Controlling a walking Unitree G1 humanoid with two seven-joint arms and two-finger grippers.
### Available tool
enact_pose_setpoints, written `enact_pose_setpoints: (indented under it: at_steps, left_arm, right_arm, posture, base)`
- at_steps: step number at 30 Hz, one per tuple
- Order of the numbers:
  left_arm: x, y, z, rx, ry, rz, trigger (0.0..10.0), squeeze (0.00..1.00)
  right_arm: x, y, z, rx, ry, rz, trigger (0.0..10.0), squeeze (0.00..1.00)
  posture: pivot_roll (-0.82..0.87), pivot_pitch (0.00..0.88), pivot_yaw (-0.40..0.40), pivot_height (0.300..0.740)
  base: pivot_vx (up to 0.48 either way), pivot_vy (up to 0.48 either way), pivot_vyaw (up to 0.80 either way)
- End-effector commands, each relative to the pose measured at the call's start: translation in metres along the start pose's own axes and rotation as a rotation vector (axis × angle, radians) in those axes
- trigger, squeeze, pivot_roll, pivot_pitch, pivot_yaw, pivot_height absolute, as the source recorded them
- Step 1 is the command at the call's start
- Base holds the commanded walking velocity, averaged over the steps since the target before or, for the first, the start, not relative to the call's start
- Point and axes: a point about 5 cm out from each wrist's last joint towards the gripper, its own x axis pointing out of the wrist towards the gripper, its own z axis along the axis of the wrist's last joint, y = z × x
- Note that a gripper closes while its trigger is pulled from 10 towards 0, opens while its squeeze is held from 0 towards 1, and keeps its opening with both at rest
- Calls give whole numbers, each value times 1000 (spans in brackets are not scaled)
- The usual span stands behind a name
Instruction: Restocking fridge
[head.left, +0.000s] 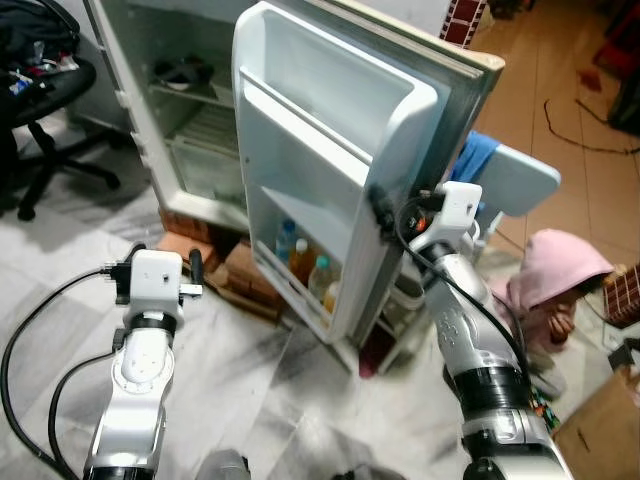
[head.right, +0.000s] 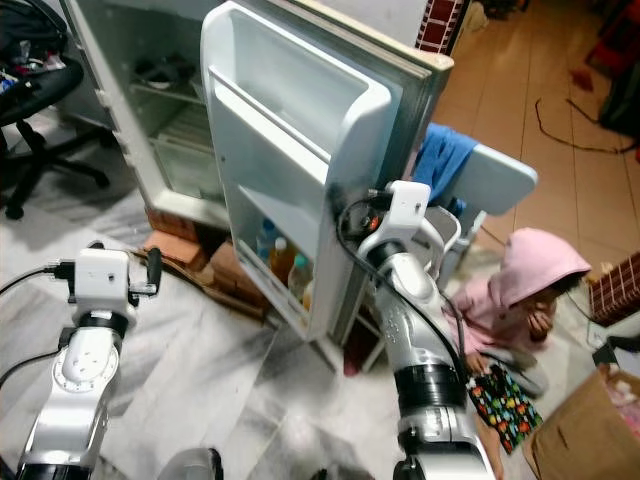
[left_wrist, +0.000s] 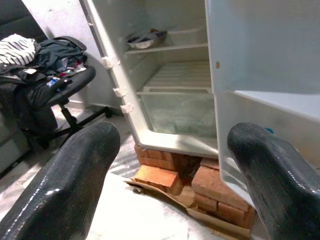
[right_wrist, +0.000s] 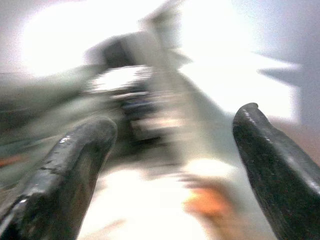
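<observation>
Before you, the fridge (head.left: 190, 110) stands open on bricks (left_wrist: 220, 192), bottles (head.left: 305, 262) in its door (head.left: 330, 150). Your right gripper (right_wrist: 172, 165), fingers spread, reaches the door's edge; your left gripper (left_wrist: 170, 170) hovers spread, empty.

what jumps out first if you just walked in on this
The open fridge door swung wide, with bottles on its lowest shelf and the right tool up at its edge. Next, a person in a pink hoodie crouched on the floor right of the fridge. The left tool hangs open, facing the bricks under the fridge.
</observation>
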Motion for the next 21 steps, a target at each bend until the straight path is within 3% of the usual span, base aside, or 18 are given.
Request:
enact_pose_setpoints:
  at_steps: [1, 4, 5, 6, 7, 8, 10, 13, 14, 15, 16, 17, 19, 21]
  left_arm:
    - [-3, 3, -1, -2, 2, 11, 10000, 0]
    - [-3, 4, -1, -2, 3, 12, 10000, 0]
    - [-5, 6, -3, 2, 7, 16, 10000, 0]
    - [-17, 15, -13, 26, 43, 46, 10000, 0]
    - [-17, 15, -13, 26, 43, 46, 10000, 0]
    - [-26, 21, -21, 41, 77, 66, 10000, 0]
    - [-33, 23, -27, 47, 101, 74, 10000, 0]
    - [-41, 24, -33, 51, 132, 69, 10000, 0]
    - [-42, 23, -34, 52, 137, 66, 10000, 0]
    - [-42, 23, -34, 52, 137, 66, 10000, 0]
    - [-40, 21, -33, 56, 136, 59, 10000, 0]
    - [-40, 21, -33, 56, 136, 59, 10000, 0]
    - [-34, 21, -27, 55, 120, 57, 10000, 0]
    - [-34, 21, -27, 55, 120, 57, 10000, 0]
  right_arm:
    - [-7, 36, 0, 77, 52, 271, 10000, 0]
    - [-10, 40, 0, 86, 63, 303, 10000, 0]
    - [-17, 43, -3, 95, 90, 328, 10000, 0]
    - [-40, 36, -14, 96, 178, 317, 10000, 0]
    - [-40, 36, -14, 96, 178, 317, 10000, 0]
    - [-54, 25, -22, 63, 249, 278, 10000, 0]
    - [-63, 15, -26, 28, 300, 245, 10000, 0]
    - [-77, -16, -37, -137, 412, 119, 10000, 0]
    - [-77, -34, -37, -219, 427, 15, 10000, 0]
    - [-77, -34, -37, -219, 427, 15, 10000, 0]
    - [-73, -57, -30, -274, 426, -162, 10000, 0]
    - [-73, -57, -30, -274, 426, -162, 10000, 0]
    - [-66, -70, -20, -344, 423, -314, 10000, 0]
    - [-66, -70, -20, -344, 423, -314, 10000, 0]
  posture:
    - [130, 60, -86, 740]
    - [130, 60, -86, 740]
    - [131, 66, -92, 740]
    - [130, 73, -93, 740]
    - [130, 73, -93, 740]
    - [128, 77, -96, 740]
    - [128, 77, -96, 740]
    - [122, 97, -93, 740]
    - [117, 106, -92, 740]
    - [117, 106, -92, 740]
    - [119, 111, -91, 740]
    - [119, 111, -91, 740]
    - [124, 120, -87, 740]
    - [124, 120, -87, 740]
  base:
    - [0, 0, 0]
    - [0, 0, 0]
    - [0, 0, 0]
    - [0, 0, 0]
    - [0, 0, 0]
    - [0, 0, 0]
    - [0, 0, 0]
    - [0, 0, 0]
    - [0, 0, 0]
    - [0, 0, 0]
    - [0, 0, 0]
    - [0, 0, 0]
    - [0, 0, 0]
    - [0, 0, 0]
